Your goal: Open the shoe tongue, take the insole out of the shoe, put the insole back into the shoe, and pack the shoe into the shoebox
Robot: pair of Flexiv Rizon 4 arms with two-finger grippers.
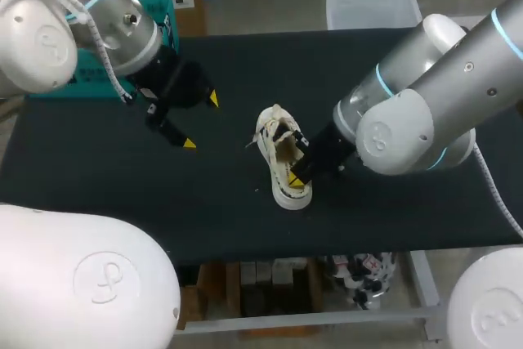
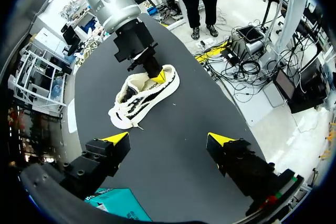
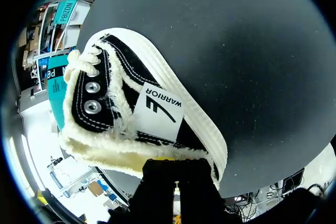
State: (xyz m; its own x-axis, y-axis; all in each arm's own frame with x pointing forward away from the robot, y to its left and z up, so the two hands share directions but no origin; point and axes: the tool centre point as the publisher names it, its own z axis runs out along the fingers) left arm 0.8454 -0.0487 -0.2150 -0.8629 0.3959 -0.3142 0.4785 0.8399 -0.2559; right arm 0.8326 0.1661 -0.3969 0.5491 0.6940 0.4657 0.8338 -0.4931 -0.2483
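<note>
Cream lining and black upper mark the shoe (image 1: 276, 153), which sits near the middle of the dark table (image 1: 163, 194), toward its front edge. It stands upright on its sole, with its opening facing up. The laces look loose and the mouth gapes wide, so I judge the tongue step to be done or nearly done.

At that opening is the right gripper (image 1: 298, 173), coming in from the heel end with its tip sunk below the collar. Whether it is closed on anything in there I cannot tell, because the shoe's rim hides the tip in the wrist view. No insole lies out on the table, and I cannot make one out clearly inside the shoe. My reading is that the work stands at the insole step, either reaching in to draw it out or seating it again, and I cannot say which.

Farther back and to the left, the left gripper (image 1: 201, 122) hangs above the bare table, well apart from the shoe, its fingers spread wide and holding nothing.

Beyond it, at the table's far left, sits a teal box (image 2: 118, 205), which I take for the shoebox. The shoe is nowhere near it, so packing is wholly left to do.
</note>
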